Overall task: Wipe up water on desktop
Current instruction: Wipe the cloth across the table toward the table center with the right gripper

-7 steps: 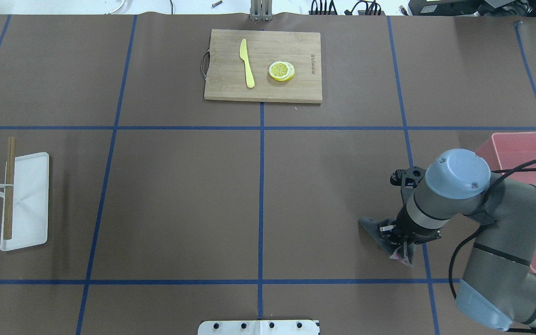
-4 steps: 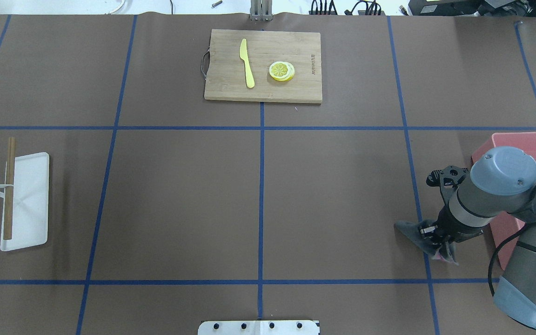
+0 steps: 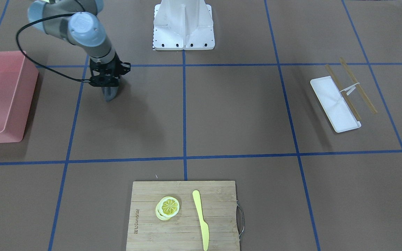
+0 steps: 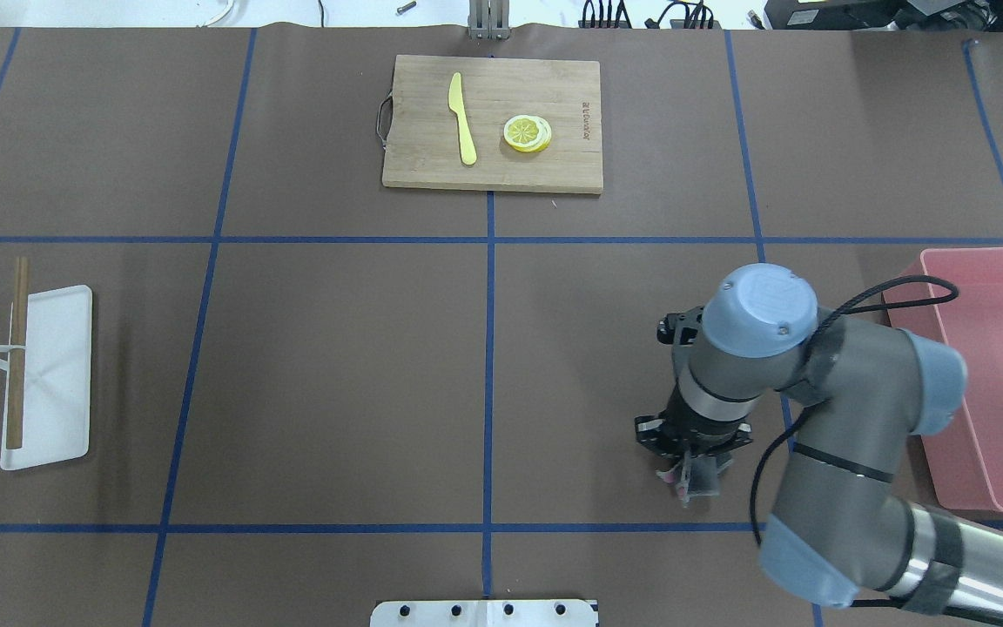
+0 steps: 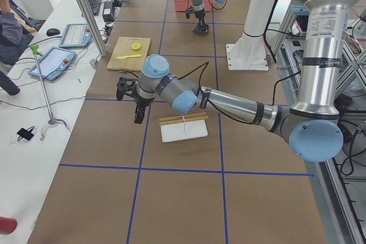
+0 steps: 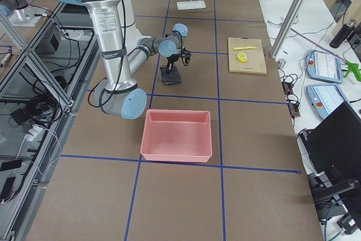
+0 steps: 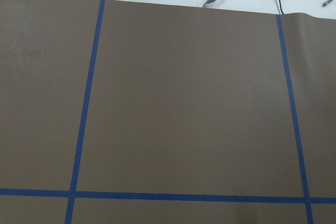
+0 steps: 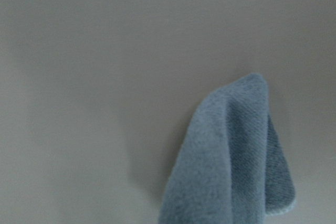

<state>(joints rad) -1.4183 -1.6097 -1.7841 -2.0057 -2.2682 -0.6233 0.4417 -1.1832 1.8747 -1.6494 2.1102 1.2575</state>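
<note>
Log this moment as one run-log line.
right gripper: shut on cloth | cloth: hanging onto desktop | left gripper: cannot tell

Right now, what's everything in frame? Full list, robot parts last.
desktop: 1, brown with a blue tape grid, under everything
cutting board: 1, bamboo, far edge, centre
knife: 1, yellow, on the cutting board
lemon slices: small stack, yellow, on the cutting board beside the knife
tray: 1, white, robot's left side
wooden sticks: 2, brown, joined by a white clip; one over the tray, one beside it
bin: 1, pink, robot's right side
cloth: 1, grey-blue, hanging from the right gripper
base plate: 1, white, robot's edge, centre
right gripper: jaws shut on the cloth, over the desktop
left gripper: hovers near the tray; jaws' state unclear
</note>
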